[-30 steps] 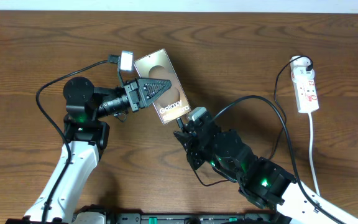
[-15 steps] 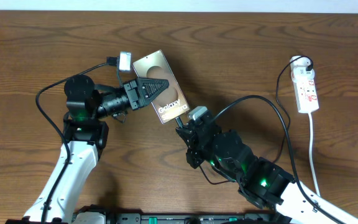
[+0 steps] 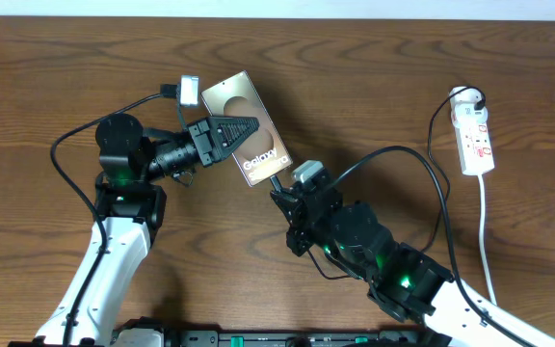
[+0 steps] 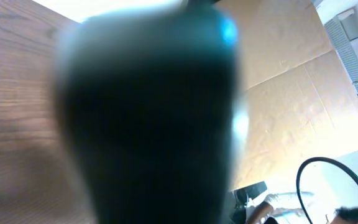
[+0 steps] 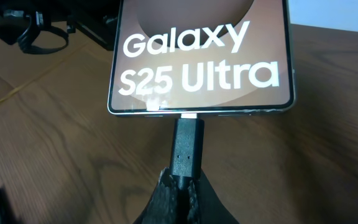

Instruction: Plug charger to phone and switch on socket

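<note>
Brown wooden surface (image 3: 383, 87): my left gripper (image 3: 242, 131) clamps the phone (image 3: 264, 164) left of centre, my right gripper (image 5: 180, 186) pinches the charger (image 5: 185, 146) by its plug at the port. I should push straight in, no tilt.

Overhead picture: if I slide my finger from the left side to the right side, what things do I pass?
First the left arm's black joint → phone → right arm → socket.

The phone (image 3: 261, 154) is left of centre; the socket (image 3: 477, 142) is well apart at the bench's (image 3: 374, 87) right. The charger (image 5: 185, 148) meets the phone's near edge.
</note>
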### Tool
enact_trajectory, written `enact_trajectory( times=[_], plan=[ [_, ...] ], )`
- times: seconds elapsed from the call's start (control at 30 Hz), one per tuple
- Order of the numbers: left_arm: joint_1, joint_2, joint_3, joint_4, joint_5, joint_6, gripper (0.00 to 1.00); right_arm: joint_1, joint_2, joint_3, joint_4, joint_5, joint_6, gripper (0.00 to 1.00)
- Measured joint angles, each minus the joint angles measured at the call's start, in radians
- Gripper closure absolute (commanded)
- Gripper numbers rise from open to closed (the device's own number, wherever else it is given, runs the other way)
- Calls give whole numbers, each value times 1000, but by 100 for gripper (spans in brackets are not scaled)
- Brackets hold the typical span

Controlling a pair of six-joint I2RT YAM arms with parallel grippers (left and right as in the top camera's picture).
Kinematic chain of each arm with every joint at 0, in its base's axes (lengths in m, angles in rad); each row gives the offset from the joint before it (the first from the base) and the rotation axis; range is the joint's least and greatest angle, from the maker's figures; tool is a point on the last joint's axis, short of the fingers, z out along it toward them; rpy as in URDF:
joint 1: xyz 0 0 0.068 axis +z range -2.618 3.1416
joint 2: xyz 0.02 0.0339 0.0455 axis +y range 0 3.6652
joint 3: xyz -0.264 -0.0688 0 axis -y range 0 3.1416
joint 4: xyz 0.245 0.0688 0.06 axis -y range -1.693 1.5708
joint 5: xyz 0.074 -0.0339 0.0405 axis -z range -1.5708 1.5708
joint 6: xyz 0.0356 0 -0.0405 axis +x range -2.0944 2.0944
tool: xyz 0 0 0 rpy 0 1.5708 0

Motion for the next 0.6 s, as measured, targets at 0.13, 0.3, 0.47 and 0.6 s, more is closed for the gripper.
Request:
enact_trajectory(
  times=[0.13,0.3,0.47,0.6],
  plan=[
    [7,0,1,3,-14,2,93,0,22,-2,43,7,0,99],
    [7,0,1,1,-14,2,93,0,22,-2,42,7,4,99],
    [8,0,10,9,-22,-1,92,0,24,-10,84,11,13,98],
    [5,-1,10,-1,-13,3,93,0,23,-10,55,4,30,87]
  ],
)
